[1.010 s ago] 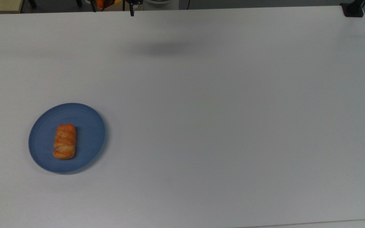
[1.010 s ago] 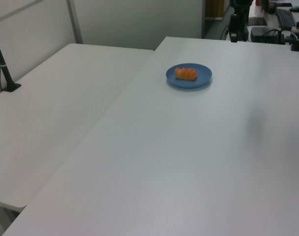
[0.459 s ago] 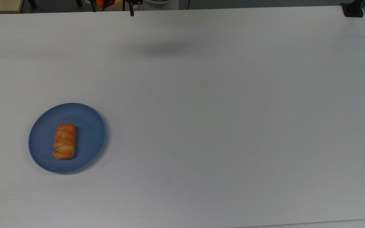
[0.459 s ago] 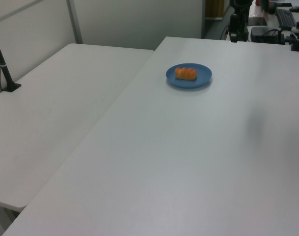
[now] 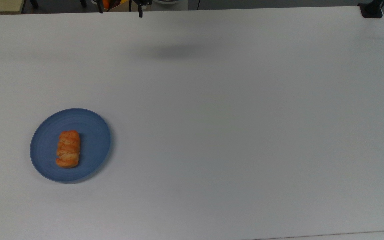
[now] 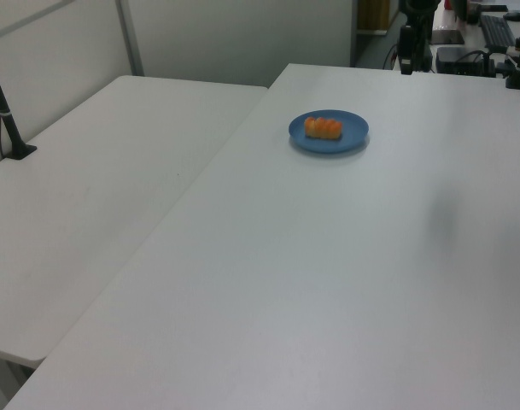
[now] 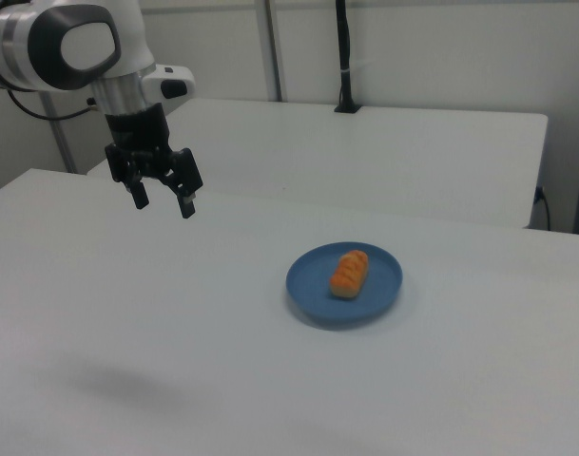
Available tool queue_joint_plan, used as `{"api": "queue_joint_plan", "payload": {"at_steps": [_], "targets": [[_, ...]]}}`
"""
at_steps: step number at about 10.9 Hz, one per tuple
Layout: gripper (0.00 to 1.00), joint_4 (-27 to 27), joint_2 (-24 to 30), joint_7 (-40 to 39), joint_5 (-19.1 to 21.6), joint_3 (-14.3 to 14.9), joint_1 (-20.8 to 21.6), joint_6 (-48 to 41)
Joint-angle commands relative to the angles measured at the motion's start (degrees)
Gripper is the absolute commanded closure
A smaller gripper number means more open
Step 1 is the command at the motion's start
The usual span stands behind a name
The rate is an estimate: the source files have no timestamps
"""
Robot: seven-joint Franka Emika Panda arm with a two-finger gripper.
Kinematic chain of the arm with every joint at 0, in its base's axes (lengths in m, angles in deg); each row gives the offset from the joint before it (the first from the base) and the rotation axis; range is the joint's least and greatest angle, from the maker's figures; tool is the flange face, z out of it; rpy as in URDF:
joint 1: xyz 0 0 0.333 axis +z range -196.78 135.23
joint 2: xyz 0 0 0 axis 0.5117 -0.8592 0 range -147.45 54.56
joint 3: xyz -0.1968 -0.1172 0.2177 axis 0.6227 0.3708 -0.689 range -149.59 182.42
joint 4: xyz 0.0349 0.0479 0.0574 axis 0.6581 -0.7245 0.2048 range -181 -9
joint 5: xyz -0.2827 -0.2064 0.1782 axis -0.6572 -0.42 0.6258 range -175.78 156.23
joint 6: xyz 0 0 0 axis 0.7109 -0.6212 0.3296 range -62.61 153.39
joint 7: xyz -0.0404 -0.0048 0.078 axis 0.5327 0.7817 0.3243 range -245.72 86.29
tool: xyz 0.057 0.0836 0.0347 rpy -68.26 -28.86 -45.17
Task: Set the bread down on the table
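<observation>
We judge the task hardly begun: none of its steps shows as done. The bread (image 5: 68, 148) lies flat on the blue plate (image 5: 93, 140), a little off the plate's middle toward the top view's left, with its long side running up and down in the top view. In the right view the bread (image 7: 349, 272) sits squarely inside the plate (image 7: 384, 275), touching nothing else, and the left view shows the same pair far across the table (image 6: 328, 273). Our gripper (image 7: 163, 198) hangs in the air well apart from the plate, up toward the right view's left, and its two fingers are spread with nothing between them. A soft shadow on the table (image 5: 212, 133) near the far edge in the top view suggests the arm is high above the surface and not yet over the plate. So everything is left for us to do: bring the gripper over the plate, lower it around the bread, close on it, lift it clear of the rim, carry it sideways, and set it down on a bare part of the white top. There is plenty of free surface on every side of the plate, so the drop spot should be easy; the grasp across the loaf's short width looks to us like the part needing care.
</observation>
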Motion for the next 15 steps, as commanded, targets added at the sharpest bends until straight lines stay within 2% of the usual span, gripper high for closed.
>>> {"api": "queue_joint_plan", "payload": {"at_steps": [1, 3, 5, 9, 12, 15], "targets": [[0.0, 0.29, 0.28, 0.16, 0.07, -0.27, 0.61, -0.04], [0.0, 1.08, -0.68, -3.42, 0.24, -0.27, 0.09, 0.14], [0.0, 4.5, -3.49, -9.83, 0.24, 0.61, -1.05, -0.04], [0.0, 11.7, -10.86, -19.16, 0.25, 0.61, -10.44, 0.57], [0.0, 13.21, -15.44, -19.79, 2.43, 0.61, -15.19, 11.17], [0.0, 13.13, -20.53, -19.88, 4.46, 0.61, -16.52, 22.42]]}}
